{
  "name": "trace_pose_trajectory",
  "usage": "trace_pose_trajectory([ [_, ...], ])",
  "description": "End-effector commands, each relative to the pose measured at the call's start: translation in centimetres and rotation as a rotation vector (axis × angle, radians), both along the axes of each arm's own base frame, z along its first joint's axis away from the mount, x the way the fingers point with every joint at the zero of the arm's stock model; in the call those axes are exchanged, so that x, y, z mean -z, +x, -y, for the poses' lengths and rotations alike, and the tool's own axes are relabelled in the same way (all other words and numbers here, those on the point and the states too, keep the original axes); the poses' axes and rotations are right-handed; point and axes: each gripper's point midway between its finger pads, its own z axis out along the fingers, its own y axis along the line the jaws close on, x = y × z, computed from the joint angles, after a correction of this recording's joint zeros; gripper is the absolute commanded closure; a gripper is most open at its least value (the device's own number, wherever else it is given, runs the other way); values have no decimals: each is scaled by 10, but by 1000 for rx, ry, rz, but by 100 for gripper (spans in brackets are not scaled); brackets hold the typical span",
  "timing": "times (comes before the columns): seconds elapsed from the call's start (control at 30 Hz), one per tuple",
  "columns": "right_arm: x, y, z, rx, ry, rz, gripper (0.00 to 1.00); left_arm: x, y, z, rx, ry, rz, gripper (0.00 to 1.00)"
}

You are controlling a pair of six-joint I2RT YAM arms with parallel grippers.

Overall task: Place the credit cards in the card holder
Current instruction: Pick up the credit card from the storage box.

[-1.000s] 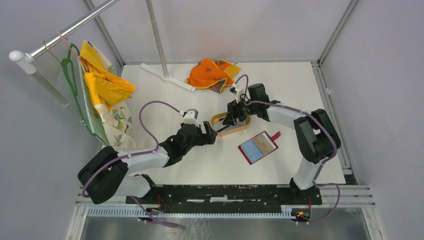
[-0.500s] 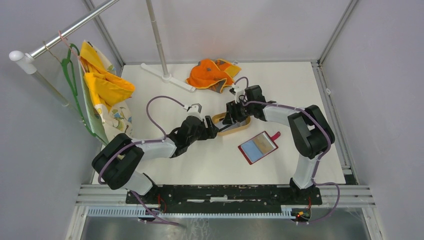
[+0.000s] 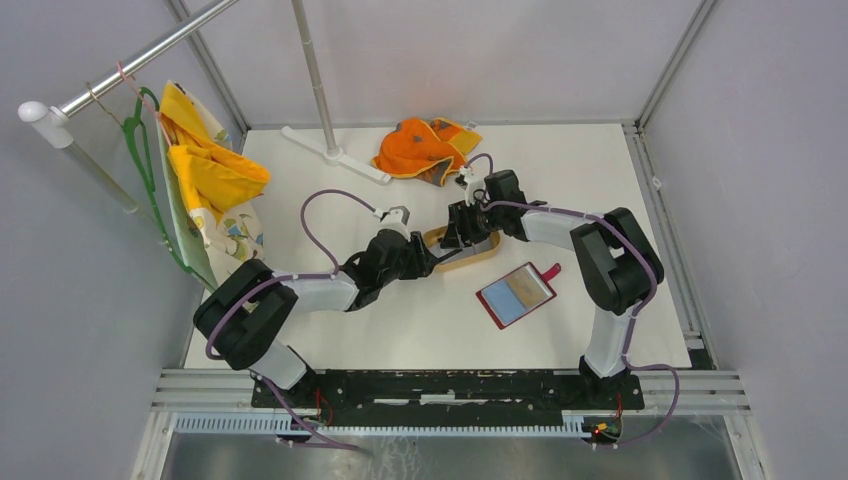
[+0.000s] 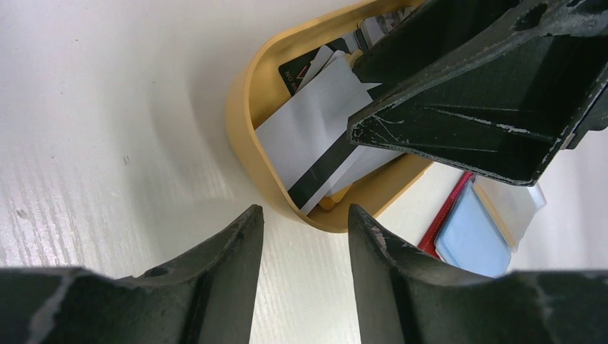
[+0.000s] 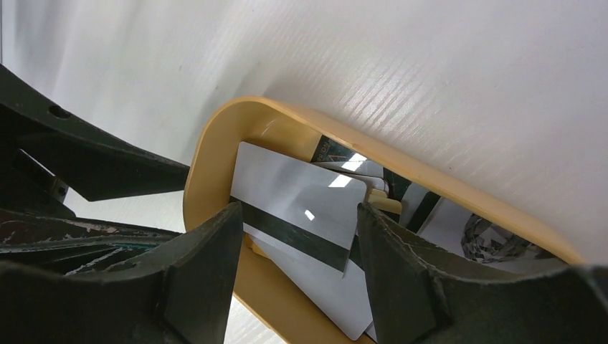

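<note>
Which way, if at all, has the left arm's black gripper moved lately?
Yes: the left gripper crept forward, closing on the left end of the tan oval wooden tray.

tan tray crowded by left gripper and right gripper; card holder nearby, unobstructed

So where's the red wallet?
The red wallet lies open on the table, right of the middle in the top view, just below and right of the tan tray.
</note>
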Motion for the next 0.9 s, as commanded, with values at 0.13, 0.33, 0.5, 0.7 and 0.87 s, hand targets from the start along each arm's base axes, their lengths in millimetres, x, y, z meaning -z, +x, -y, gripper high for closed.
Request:
trace_pose_trajectory([
  [0.13, -5, -16, -16, -25, 94, -100, 35, -21, 13, 14, 11, -61, 41, 53],
  [0.33, -29, -24, -26, -52, 196, -115, 40, -24, 14, 15, 12, -64, 43, 56],
  [0.5, -49, -29, -31, -70, 259, -104, 42, -27, 14, 15, 12, -65, 45, 57],
  [0.7, -59, -34, -33, -75, 315, -114, 43, -28, 14, 16, 15, -67, 45, 58],
  [0.87, -53, -35, -34, -65, 318, -137, 44, -30, 14, 17, 18, -73, 46, 59],
])
